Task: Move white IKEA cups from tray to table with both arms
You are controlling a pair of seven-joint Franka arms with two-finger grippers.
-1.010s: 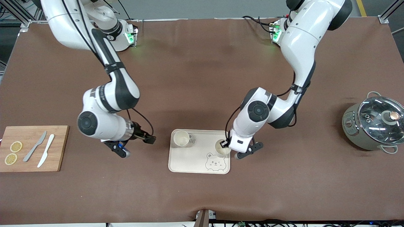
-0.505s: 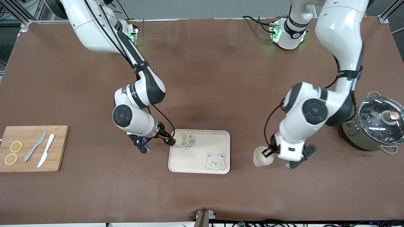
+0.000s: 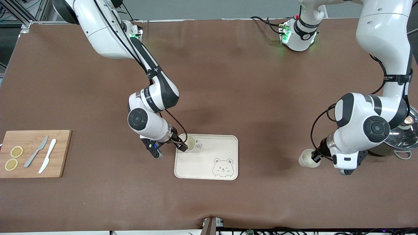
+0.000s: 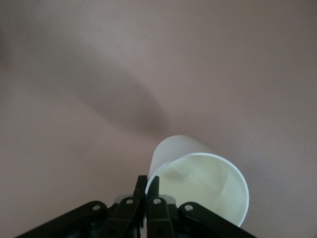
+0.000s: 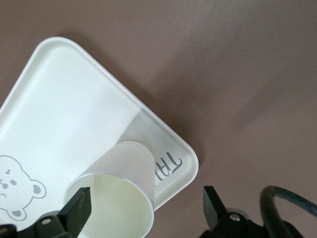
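Left tool (image 3: 316, 156) pinches cup (image 3: 307, 158) rim; right tool (image 3: 183, 146) spread astride tray cup (image 3: 190, 142).

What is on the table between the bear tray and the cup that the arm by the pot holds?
Nothing: in the front view, only bare brown table separates the tray from the cup in the left gripper.

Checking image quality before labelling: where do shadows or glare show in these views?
Front view: glare on the pot's glass lid; soft arm shadows on the brown table. Left wrist view: a broad diagonal shadow above the held cup. Right wrist view: shadow falls across the tray near the cup.
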